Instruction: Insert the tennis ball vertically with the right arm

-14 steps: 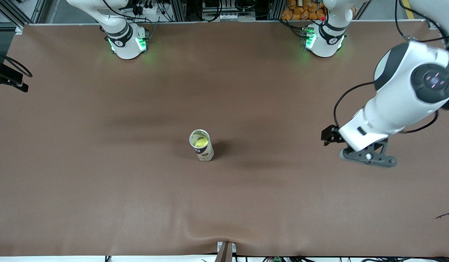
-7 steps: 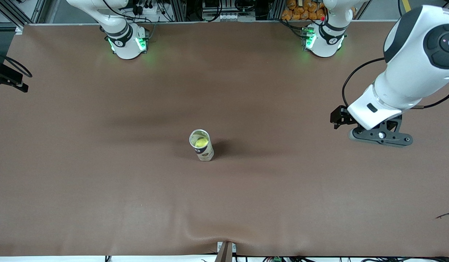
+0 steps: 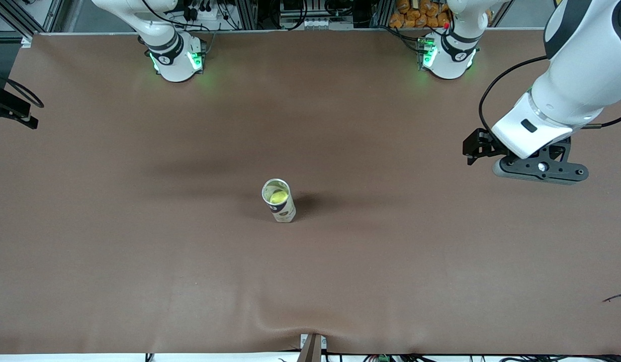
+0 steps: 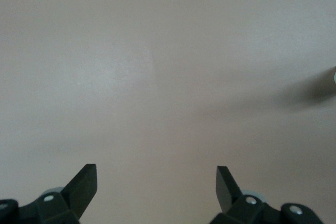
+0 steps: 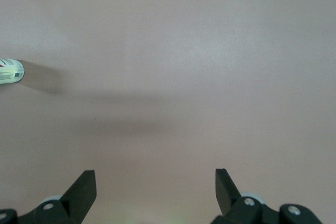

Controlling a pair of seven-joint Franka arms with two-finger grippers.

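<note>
Task looks done — the tennis ball point(image 3: 277, 197) sits inside the can point(image 3: 279, 201), which stands upright at the middle of the surface point(image 3: 139, 261). Nothing seems left except parking the arms.

The left end effector point(image 4: 156, 191) hangs over the surface at about 3 o'clock from the can, well apart from it, fingers spread wide and empty. The right end effector point(image 5: 155, 191) also has its fingers wide apart, holding nothing, over bare surface; the can shows far off in its wrist view.

Versus the earlier frames — the left arm has pulled up and away toward its own end; can and ball unchanged.
</note>
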